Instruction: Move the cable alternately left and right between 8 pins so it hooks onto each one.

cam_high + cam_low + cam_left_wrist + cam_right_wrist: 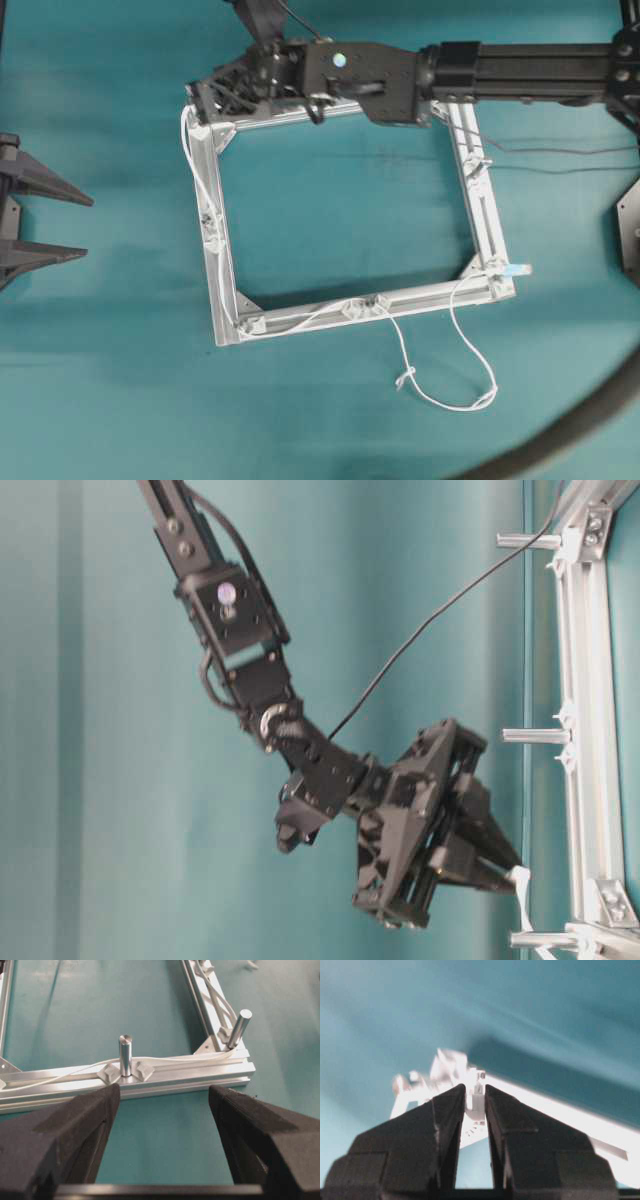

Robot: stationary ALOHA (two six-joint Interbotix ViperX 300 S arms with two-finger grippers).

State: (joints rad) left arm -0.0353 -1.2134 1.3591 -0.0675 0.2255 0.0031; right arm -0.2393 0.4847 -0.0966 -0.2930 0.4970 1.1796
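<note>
My right gripper (pixel 474 1105) pinches the cable (pixel 214 210), a light, limp, slippery cord best held near the next pin; left gripper (pixel 162 1125) spread.

I take this for a robotics test bench in a laboratory. My two black arms work over a table (pixel 120 400) covered wholly in plain teal cloth. On it lies a square aluminium frame (pixel 225 300) fitted with metal pins (pixel 125 1055), a purpose-built fixture rather than household goods. A thick dark hose (pixel 570 430) crosses one corner. The backdrop at table level appears to be the same teal, though that view is soft.
</note>
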